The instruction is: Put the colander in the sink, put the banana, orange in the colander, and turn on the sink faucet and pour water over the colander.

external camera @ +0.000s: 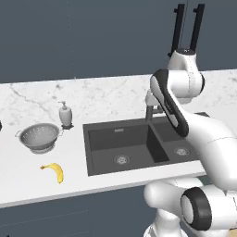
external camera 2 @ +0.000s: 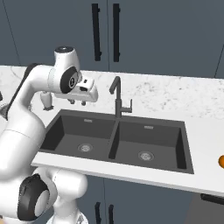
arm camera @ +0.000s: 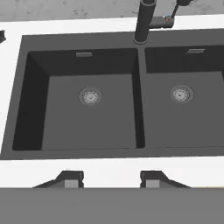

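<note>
Fingertips of the gripper stand parted, holding nothing, above the sink. Left of frame, the banana lies diagonally, lower end pointing lower right, below the colander.

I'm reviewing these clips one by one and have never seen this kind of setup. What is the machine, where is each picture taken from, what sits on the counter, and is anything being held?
It is a rendered kitchen with a white robot arm on a driving base. Two pictures come from cameras on the base, behind the arm to its left and right. The third looks down from the hand itself, with the gripper at the bottom: it is open and holds nothing.

The counter has a dark double sink with a faucet behind the divider. Left of the sink stand a colander, a banana in front of it, and a soap dispenser. The orange lies on the counter right of the sink. No water runs.
</note>
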